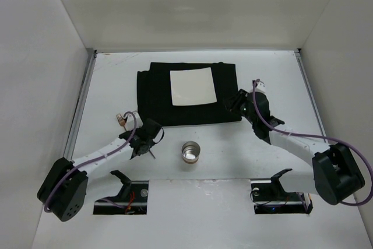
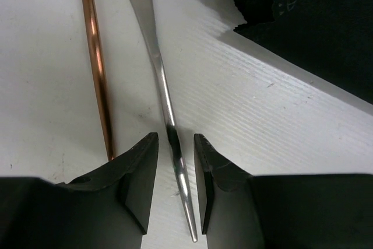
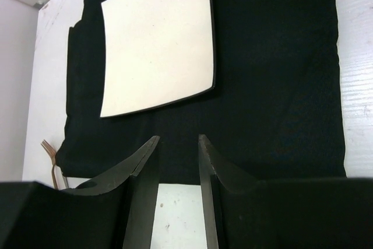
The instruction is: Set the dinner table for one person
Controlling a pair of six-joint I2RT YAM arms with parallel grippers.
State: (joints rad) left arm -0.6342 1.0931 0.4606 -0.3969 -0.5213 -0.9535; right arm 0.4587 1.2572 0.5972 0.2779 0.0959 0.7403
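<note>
The dinner table (image 1: 274,74) is a white surface with walls. On it lies a black cloth mat (image 1: 154,100) with a white square plate (image 1: 192,86) on top. A silver utensil handle (image 2: 163,86) lies flat on the table between the open jaws of my left gripper (image 2: 176,139), with a gap on each side; its head is out of frame. A copper fork (image 1: 121,120) lies just left of it, handle (image 2: 96,62) alongside. My right gripper (image 3: 178,139) is open and empty, well above the mat's right part (image 3: 274,86), facing the plate (image 3: 157,45).
A small metal cup (image 1: 190,151) stands upright on the table in front of the mat, between the two arms. My left gripper (image 1: 145,140) is left of the cup; my right gripper (image 1: 233,104) is at the mat's right edge. White walls close in three sides.
</note>
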